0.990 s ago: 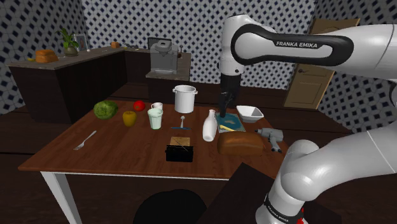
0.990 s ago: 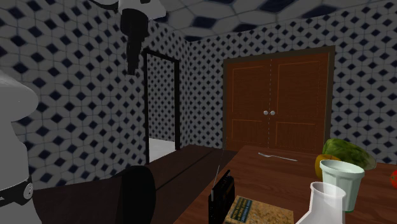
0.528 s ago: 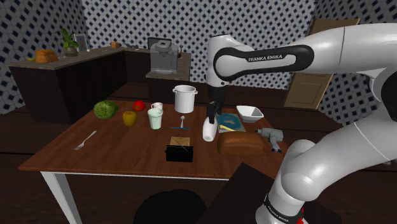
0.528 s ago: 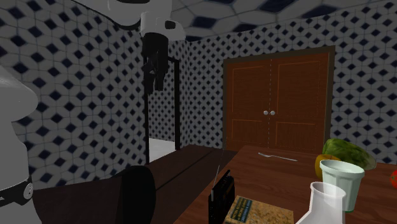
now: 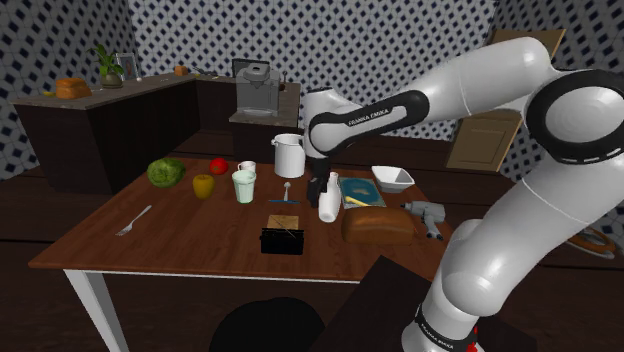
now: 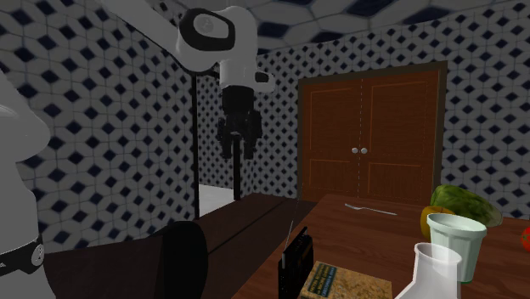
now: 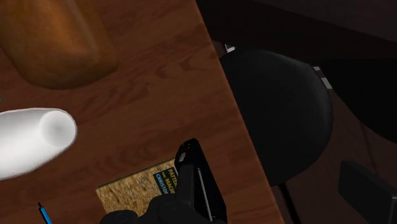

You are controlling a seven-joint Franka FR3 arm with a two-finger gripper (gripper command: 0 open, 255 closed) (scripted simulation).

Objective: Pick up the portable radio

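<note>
The gripper [image 6: 237, 151] is hanging above the wooden table [image 5: 150, 240], near the white bottle [image 5: 328, 200], with its fingers spread and nothing between them. The black portable radio [image 5: 282, 241] is standing upright by the table's near edge in the shoulder view, just beside a speckled book [image 5: 283, 221].

A bottle [image 5: 327, 200] stood beside a loaf [image 5: 380, 224]; toward the shoulder view's left lay a fork [image 5: 133, 220] and, seemingly, a cabbage [image 5: 166, 172].

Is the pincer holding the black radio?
No, the pincer hangs by the white bottle, apart from the radio.
</note>
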